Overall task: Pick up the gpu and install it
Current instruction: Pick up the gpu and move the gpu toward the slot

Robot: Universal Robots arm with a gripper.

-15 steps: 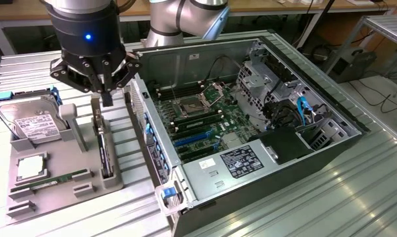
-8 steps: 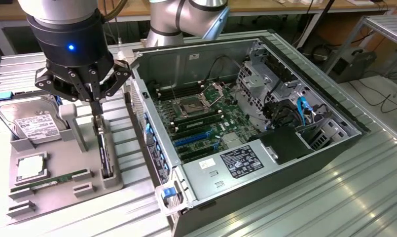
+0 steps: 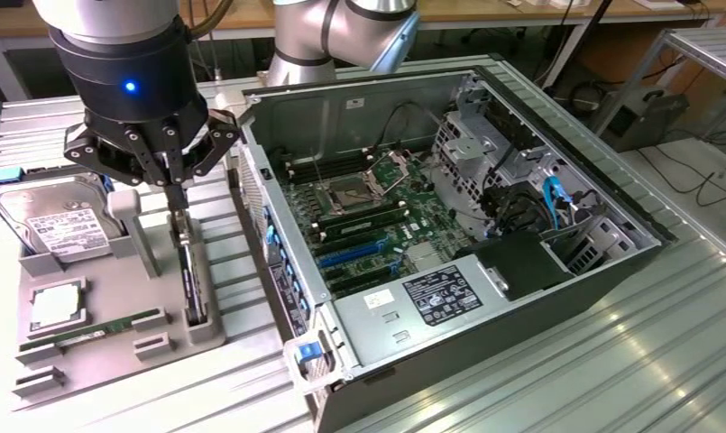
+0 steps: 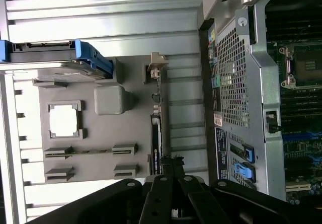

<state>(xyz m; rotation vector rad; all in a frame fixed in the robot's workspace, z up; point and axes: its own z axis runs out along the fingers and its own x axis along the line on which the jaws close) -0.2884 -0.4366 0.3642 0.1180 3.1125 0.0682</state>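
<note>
Standing on edge in the grey holder [image 3: 120,347], the gpu [image 3: 194,281] is below the arm's fingers [image 3: 174,185].

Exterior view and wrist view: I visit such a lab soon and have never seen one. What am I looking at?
The machine is a single robot arm ending in a pincer. The exterior view comes from a camera off the arm; the wrist view from one on its wrist. The pincer is above the gpu, a thin dark card standing on edge in a grey tray. It does not grip the card. The tray also holds a hard drive, a square chip and a green memory stick. At the exterior view's right lies an open computer case, its motherboard exposed.
</note>
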